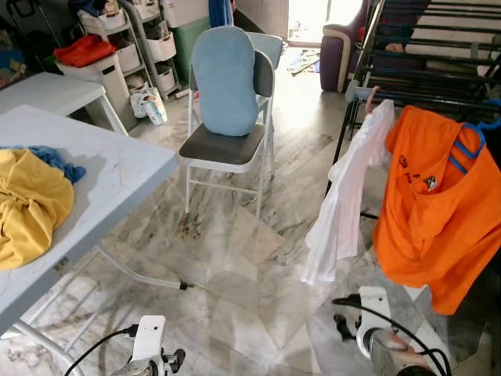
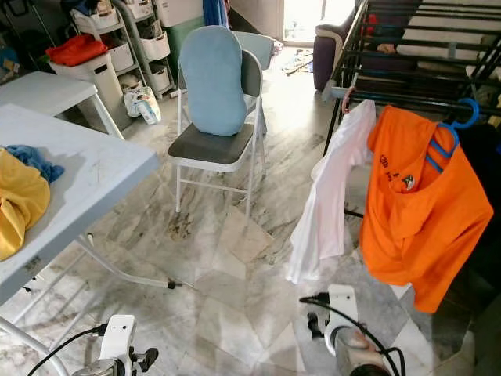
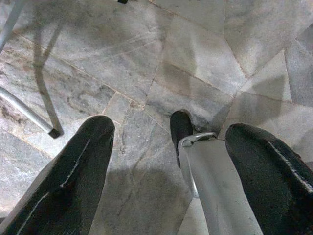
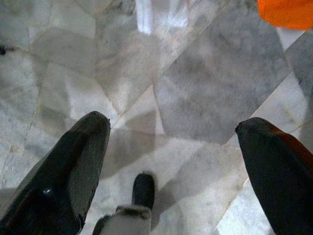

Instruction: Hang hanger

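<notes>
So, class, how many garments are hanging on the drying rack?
2. An orange shirt hangs on a blue hanger on the robot's right, and a white shirt hangs just beside it, towards the chair. Others further along the drying rack may be hidden.

Head pair look forward-down, sharing the chair [image 1: 226, 102]; wrist views face floor [image 3: 195, 58] — close

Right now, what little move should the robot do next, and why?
Probably turn toward the table and reach for the yellow shirt. Both the left gripper and right gripper are open, holding nothing, pointing at the floor. The orange shirt on its blue hanger and the white shirt already hang on the rack.
</notes>
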